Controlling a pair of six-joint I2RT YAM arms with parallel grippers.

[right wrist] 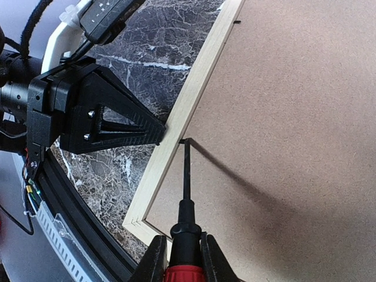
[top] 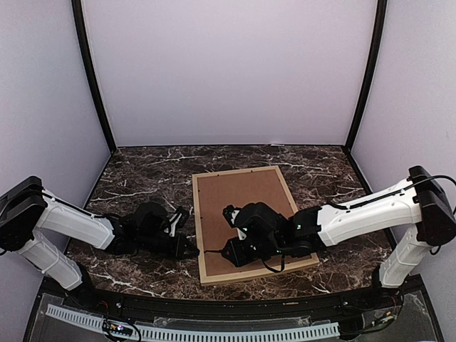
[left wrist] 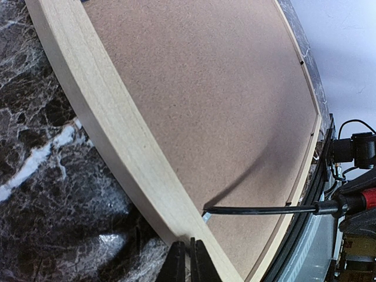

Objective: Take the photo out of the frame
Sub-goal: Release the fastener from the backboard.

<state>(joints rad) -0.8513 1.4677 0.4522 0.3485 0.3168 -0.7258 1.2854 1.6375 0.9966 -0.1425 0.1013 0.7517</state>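
The frame lies face down on the marble table, thin pale wood round a brown backing board. The photo is hidden under that board. My right gripper is shut on a screwdriver with a red and black handle. Its black tip rests at a small metal tab on the inner side of the frame's left rail. My left gripper is shut and holds nothing. Its tips press against the outer side of that same rail, just opposite the screwdriver tip.
Dark marble table shows round the frame. A black bar and a white cable track run along the near edge, close to the frame's near corner. White walls close in the back and sides.
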